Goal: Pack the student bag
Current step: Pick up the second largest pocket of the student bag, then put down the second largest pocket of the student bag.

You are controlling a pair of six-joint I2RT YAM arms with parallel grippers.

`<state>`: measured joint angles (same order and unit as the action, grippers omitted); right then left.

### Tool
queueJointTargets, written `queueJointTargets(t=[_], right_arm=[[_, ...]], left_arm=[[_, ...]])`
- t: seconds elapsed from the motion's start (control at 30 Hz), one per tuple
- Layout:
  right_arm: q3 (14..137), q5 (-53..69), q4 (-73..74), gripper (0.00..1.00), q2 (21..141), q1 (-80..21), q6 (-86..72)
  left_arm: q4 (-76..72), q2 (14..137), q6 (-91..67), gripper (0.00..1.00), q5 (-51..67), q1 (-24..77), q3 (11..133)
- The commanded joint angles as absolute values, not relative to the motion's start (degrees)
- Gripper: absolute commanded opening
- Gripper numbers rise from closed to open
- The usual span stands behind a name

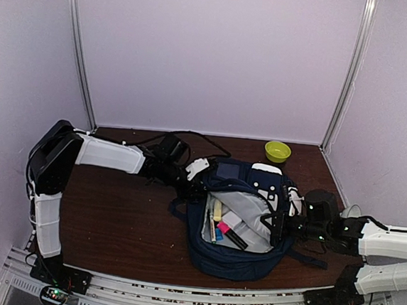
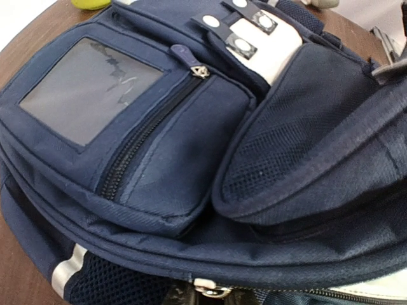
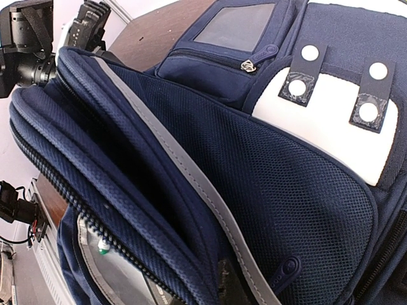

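The student bag [image 1: 233, 258], navy with white patches, lies in the middle of the table. Its main compartment is open and shows grey lining [image 1: 251, 214]. Inside lie a yellow marker [image 1: 217, 211] and a pink-and-black one [image 1: 236, 239]. My left gripper [image 1: 202, 182] is at the bag's upper left rim. In the left wrist view its dark fingertips [image 2: 181, 297] close around the metal zipper pull [image 2: 213, 289]. My right gripper [image 1: 279, 227] is shut on the bag's right rim, with one finger [image 3: 230, 286] pressed into the folded edge beside the grey stripe [image 3: 191, 184].
A lime green bowl [image 1: 278, 151] stands at the back right of the brown table [image 1: 126, 217]. Purple walls enclose the table on three sides. The bag's loose straps [image 1: 178, 209] trail to its left and right. The left arm [image 3: 32, 38] shows at the top left of the right wrist view.
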<state>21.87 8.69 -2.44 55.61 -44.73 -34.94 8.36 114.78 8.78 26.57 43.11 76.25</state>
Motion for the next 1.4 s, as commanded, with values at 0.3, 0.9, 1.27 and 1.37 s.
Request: queueJointTargets(t=[0.3, 0.9, 1.27, 1.37], right_arm=[[21.1, 3.2, -1.1, 0.01, 56.7, -44.2, -36.0], [21.2, 3.0, -1.1, 0.01, 56.8, -44.2, -36.0], [23.4, 13.4, -3.7, 0.4, 54.8, -44.9, -33.1], [30.0, 19.7, -2.1, 0.54, 53.9, -45.2, -31.8]], left_arm=[[7.6, 106.0, 9.1, 0.0, 25.6, 43.3, 71.7], [17.3, 99.2, 6.9, 0.0, 18.6, 46.3, 68.2], [19.8, 95.3, 2.9, 0.0, 8.4, 51.4, 64.5], [19.1, 94.2, 1.8, 0.0, 6.8, 51.4, 62.9]])
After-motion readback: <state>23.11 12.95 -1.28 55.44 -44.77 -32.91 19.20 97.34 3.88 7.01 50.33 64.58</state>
